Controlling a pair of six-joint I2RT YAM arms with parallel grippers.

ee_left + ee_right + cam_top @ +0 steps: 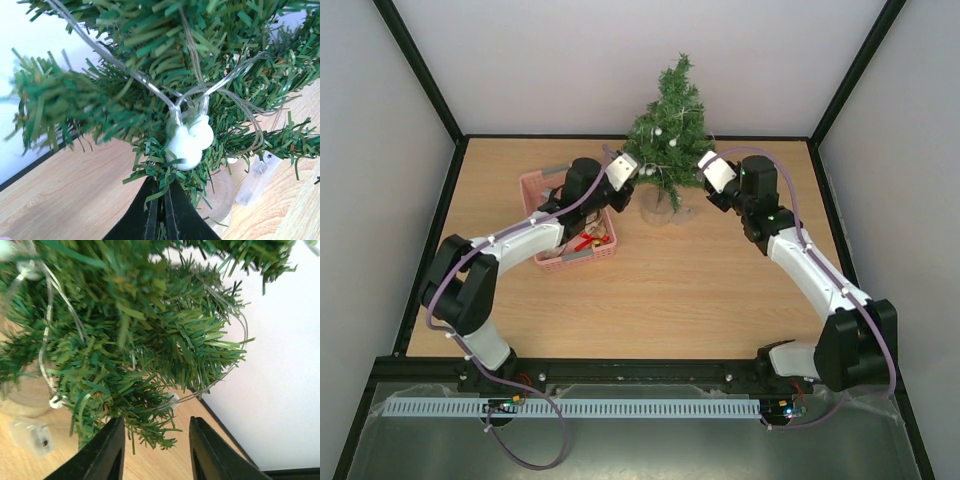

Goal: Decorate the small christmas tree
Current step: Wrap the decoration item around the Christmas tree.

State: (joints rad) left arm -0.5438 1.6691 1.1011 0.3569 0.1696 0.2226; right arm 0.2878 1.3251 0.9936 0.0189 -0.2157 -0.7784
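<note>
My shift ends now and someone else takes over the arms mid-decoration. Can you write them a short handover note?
Left gripper: shut, pinching needles of a low branch of the small christmas tree.
Right gripper: open, a branch tip just ahead of its fingers, nothing held.
Done: light string with white bulbs draped over the branches; its clear battery box lies on the table by the pot.
Left: red and yellow pieces lie in the pink basket, probably to hang next.
</note>
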